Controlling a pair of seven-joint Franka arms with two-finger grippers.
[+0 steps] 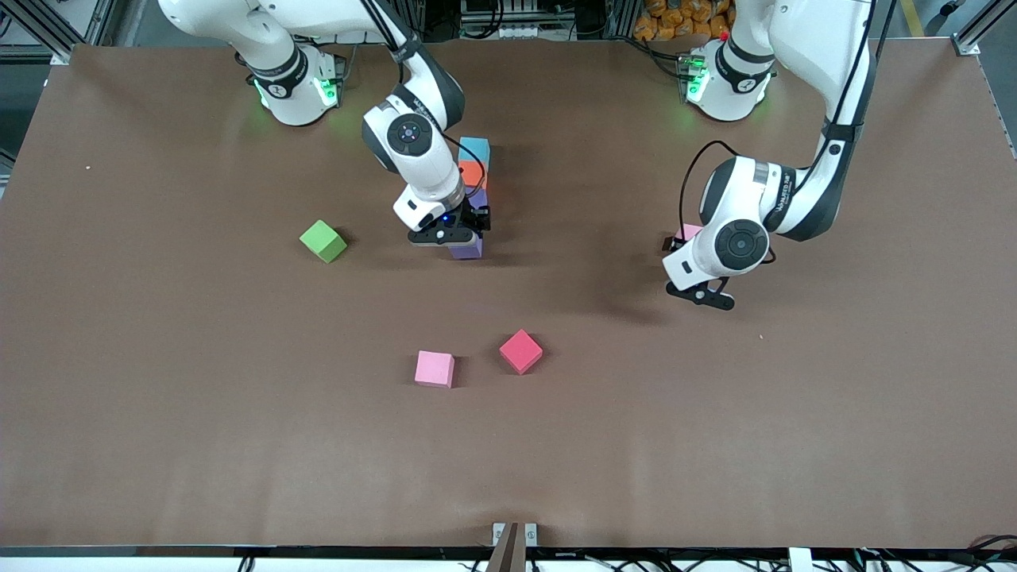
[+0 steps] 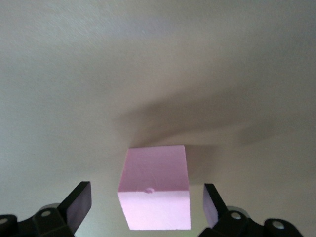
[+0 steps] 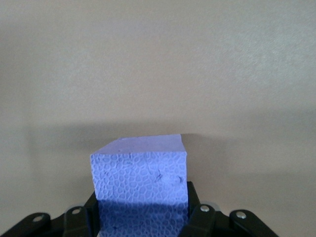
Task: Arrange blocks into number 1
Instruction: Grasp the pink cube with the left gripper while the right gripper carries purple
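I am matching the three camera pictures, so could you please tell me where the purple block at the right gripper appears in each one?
Front view: purple block at the near end of the block column, under the right gripper.
Left wrist view: not in it.
Right wrist view: low centre, between the fingers.
Shared landmark: the brown table.

— What else is showing, apart from the job itself?
— A brown table (image 1: 159, 445) is filling most of the front view.
— Anything past its edge?
— Orange items (image 1: 675, 20) are sitting off the table near the left arm's base, and cables (image 1: 914, 560) are trailing along the edge nearest the camera.
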